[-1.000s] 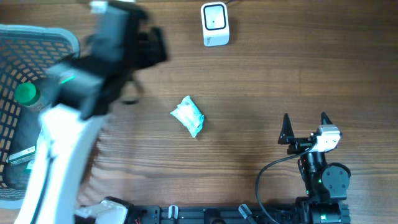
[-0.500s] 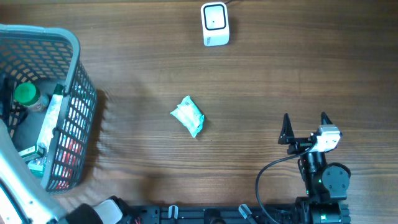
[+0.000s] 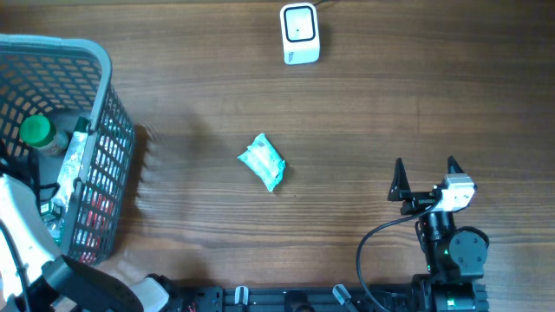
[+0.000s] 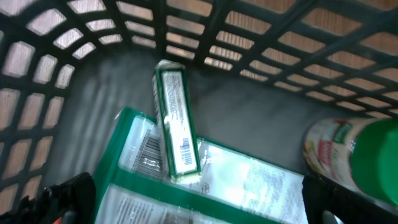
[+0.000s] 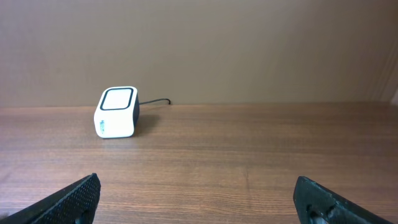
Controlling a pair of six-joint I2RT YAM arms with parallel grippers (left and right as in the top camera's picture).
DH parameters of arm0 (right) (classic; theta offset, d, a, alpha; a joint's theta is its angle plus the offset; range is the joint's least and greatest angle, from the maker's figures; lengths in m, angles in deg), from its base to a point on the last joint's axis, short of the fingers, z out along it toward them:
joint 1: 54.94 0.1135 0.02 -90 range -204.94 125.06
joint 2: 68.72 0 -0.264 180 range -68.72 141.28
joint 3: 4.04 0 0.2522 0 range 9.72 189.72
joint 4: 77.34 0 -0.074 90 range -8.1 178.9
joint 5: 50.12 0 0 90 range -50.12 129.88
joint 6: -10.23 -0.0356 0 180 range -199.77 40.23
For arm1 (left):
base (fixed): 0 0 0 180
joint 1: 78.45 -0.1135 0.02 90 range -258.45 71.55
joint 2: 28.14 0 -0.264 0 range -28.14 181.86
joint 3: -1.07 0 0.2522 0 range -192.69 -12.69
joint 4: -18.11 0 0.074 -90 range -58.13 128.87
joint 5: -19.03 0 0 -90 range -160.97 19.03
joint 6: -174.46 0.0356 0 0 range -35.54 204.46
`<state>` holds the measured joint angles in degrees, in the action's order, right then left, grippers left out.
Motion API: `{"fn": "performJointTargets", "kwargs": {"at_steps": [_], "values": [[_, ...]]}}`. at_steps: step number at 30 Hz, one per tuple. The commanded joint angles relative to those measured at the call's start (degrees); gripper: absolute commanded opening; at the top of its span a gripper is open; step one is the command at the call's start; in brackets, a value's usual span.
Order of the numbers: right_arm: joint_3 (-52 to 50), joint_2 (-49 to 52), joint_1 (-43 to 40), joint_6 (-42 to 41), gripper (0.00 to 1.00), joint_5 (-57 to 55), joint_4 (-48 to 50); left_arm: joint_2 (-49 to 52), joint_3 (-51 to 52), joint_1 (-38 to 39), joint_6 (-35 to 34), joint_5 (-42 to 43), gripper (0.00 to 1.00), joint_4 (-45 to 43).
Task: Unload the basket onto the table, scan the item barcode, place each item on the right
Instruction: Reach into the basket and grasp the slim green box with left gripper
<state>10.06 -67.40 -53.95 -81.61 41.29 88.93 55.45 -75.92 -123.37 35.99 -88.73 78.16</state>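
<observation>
In the left wrist view my left gripper (image 4: 198,206) hangs open inside the grey mesh basket (image 4: 261,37). It is just above a flat green-edged packet (image 4: 261,183). A narrow green-and-white box (image 4: 176,121) with a small barcode lies on that packet. A green-capped bottle (image 4: 364,155) stands at the right. From overhead only the white left arm (image 3: 19,230) shows, reaching into the basket (image 3: 97,65). A teal packet (image 3: 262,162) lies mid-table. The white scanner (image 3: 300,33) stands at the far edge. My right gripper (image 3: 425,178) rests open, with nothing between its fingers.
The right wrist view shows the scanner (image 5: 117,112) with its cable left of centre, across bare wood, in front of a brown wall. The basket also holds a silvery pouch (image 3: 73,160) and a red item (image 3: 97,208).
The left arm has swung from over the basket's right side to the lower left and dipped into the basket. The right arm and the teal packet have not moved.
</observation>
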Motion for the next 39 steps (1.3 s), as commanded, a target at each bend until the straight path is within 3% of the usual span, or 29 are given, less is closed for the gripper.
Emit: {"fn": "performJointTargets", "kwargs": {"at_steps": [1,6,18,27,34,39], "values": [[-0.02,0.02,0.33,-0.52,1.0,-0.52,0.2,0.02,5.44,-0.35,5.16,-2.03,1.0,-5.53],[-0.02,0.02,0.33,-0.5,1.0,-0.52,0.2,1.42,7.04,-0.37,6.08,-6.21,1.0,-7.58],[-0.02,0.02,0.33,-0.52,1.0,-0.52,0.2,12.5,7.04,-3.15,6.32,-5.9,0.98,-10.78],[-0.02,0.02,0.33,-0.5,1.0,-0.52,0.2,12.48,7.04,-3.15,6.32,-5.7,0.53,-12.33],[-0.02,0.02,0.33,-0.52,1.0,-0.5,0.2,12.55,7.04,-3.15,6.29,-5.68,0.52,-13.77],[-0.02,0.02,0.33,-0.5,1.0,-0.52,0.2,12.55,7.04,-3.15,6.29,-5.68,0.36,-13.97]]}}
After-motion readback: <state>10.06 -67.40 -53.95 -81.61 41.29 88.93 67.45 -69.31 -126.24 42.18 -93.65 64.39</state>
